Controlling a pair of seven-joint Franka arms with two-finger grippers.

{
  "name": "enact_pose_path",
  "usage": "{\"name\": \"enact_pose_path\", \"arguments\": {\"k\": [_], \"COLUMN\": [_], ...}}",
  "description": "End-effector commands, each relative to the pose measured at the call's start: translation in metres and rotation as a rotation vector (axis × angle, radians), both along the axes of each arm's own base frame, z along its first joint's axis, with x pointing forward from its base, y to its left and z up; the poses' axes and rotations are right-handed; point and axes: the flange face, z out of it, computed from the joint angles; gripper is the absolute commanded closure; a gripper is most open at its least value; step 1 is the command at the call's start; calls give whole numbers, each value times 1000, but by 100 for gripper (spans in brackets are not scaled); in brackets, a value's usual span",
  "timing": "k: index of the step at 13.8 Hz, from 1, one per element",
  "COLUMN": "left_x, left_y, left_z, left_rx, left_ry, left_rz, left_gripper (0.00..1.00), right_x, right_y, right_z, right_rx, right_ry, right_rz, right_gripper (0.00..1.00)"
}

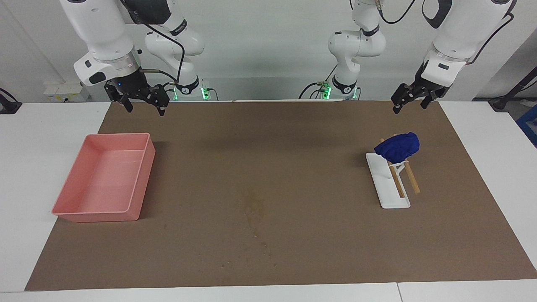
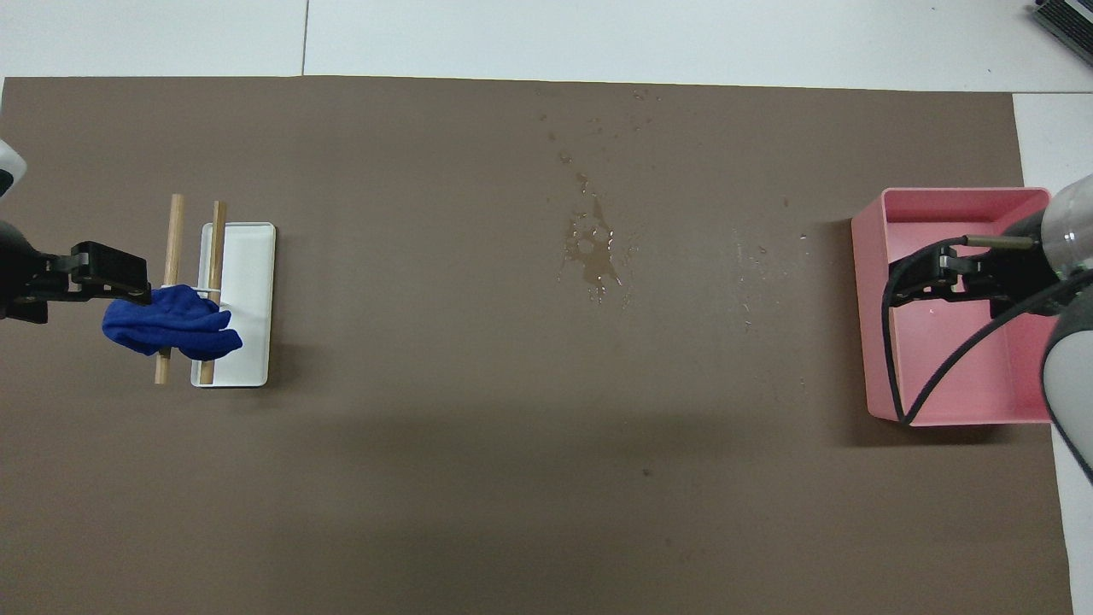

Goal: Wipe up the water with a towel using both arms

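both grippers, left [image 1: 410, 102] and right [image 1: 144, 100], hang open, empty; towel [image 1: 397, 146] bunched across rack's [image 1: 388, 184] sticks.

Soft cloth towel [image 1: 397, 146]; wooden rack sticks [image 1: 395, 180]; glossy plastic tray [image 1: 63, 208].

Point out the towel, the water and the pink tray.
towel [image 1: 397, 147]: facing view, middle of the blue bundle on the rack.
water [image 2: 591, 252]: overhead view, centre of the wet smear.
pink tray [image 1: 140, 182]: facing view, its outer side wall.
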Motion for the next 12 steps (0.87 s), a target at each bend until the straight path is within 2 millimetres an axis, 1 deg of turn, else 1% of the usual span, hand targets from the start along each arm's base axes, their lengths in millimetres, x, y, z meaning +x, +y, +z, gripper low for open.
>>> {"name": "enact_pose_path", "arguments": {"k": [1, 5, 8, 10, 11, 12], "left_x": [-9, -9, -7, -11, -11, -10], "left_y": [-1, 1, 7, 14, 29, 39], "left_z": [2, 1, -5, -21, -32, -39], "left_rx": [16, 16, 13, 10, 9, 8], "left_ry": [3, 4, -17, -45, -59, -77], "left_rz": [-16, -13, -2, 8, 36, 55], "left_gripper": [0, 0, 0, 0, 0, 0], "right_x": [0, 0, 0, 0, 0, 0], "right_y": [-1, -1, -1, -1, -1, -1], "right_z": [1, 1, 1, 1, 1, 1], "right_rx": [9, 9, 9, 9, 9, 9], "right_ry": [8, 8, 8, 8, 8, 8], "right_rz": [-13, -11, -11, -11, -11, -11], "right_gripper": [0, 0, 0, 0, 0, 0]}}
